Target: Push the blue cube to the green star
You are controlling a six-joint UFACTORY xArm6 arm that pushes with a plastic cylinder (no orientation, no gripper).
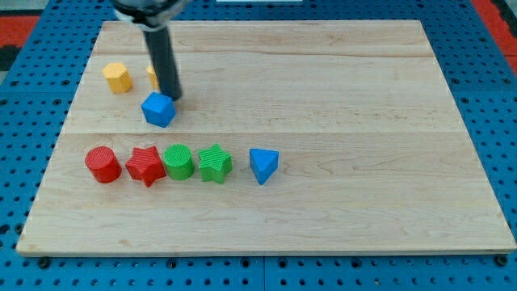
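The blue cube (158,109) sits on the wooden board at the upper left. My tip (172,96) stands just above and to the right of the cube, touching or almost touching its top right corner. The green star (215,163) lies lower down, to the cube's lower right, in a row of blocks. The rod hides part of a yellow block (152,77) behind it.
The row holds a red cylinder (102,164), a red star (145,166), a green cylinder (178,162), the green star and a blue triangular block (263,166). A yellow hexagonal block (118,78) lies at the upper left. The board's edge (266,250) runs along the bottom.
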